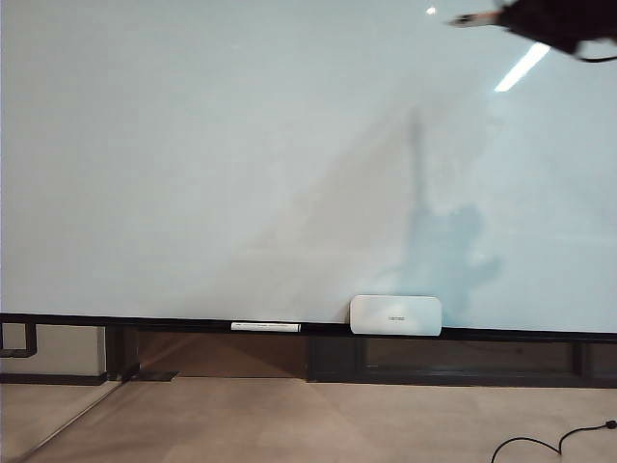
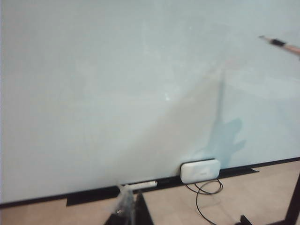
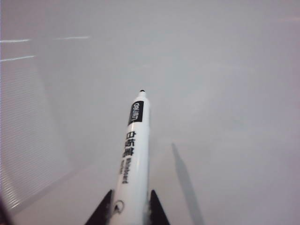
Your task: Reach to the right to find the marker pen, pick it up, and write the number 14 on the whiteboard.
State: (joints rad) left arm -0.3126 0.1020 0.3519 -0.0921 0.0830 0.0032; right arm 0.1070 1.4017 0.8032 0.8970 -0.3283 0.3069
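So here's my view from the remote station. The right gripper (image 3: 126, 213) has its two dark fingers (image 3: 101, 214) pinched in on the barrel of a white marker pen with black printed lettering (image 3: 132, 159), cap off, small dark tip pointing out toward the big glossy pale grey-white whiteboard (image 3: 225, 84). I can see the pen's thin shadow on the board just beside it, so the tip looks to be clear of the surface.

On the exterior camera that arm is a dark blur in the upper right corner, pen sticking out to the left (image 1: 474, 18), in front of the whiteboard (image 1: 193, 145).

The left gripper (image 2: 125, 206) sits low near the board's bottom edge, blurry, and I honestly can't tell how far apart its fingers are. Nothing obvious is in it.

Down on the dark ledge (image 1: 145, 320) there's a small white rounded box (image 1: 395, 315) and a thin white stick-like thing (image 1: 265, 327).
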